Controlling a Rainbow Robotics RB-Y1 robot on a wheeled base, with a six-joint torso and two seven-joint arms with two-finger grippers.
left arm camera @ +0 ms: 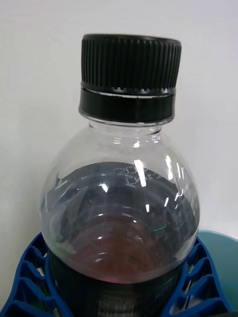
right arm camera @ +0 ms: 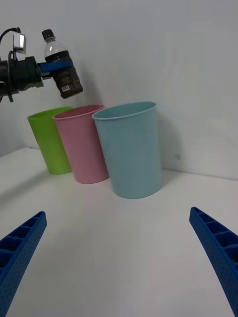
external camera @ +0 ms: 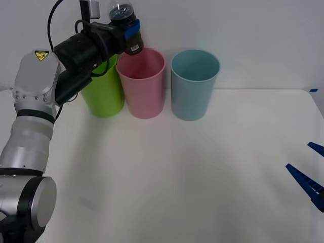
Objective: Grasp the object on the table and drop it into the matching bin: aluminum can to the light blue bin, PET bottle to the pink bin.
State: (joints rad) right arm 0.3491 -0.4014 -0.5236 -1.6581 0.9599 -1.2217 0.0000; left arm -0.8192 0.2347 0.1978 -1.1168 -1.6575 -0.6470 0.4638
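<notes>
The left gripper pinches the small clear plastic PET bottle with black cap and dark label, held upright above the tall pink plastic bin at its eleven o'clock rim, apparently for release. The right gripper waits spread at four o'clock.

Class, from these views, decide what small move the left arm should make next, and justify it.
Probably shift slightly further over the pink bin, then release. The left pincer holds the PET bottle above that bin's far-left rim, not clearly centred over its mouth.
</notes>
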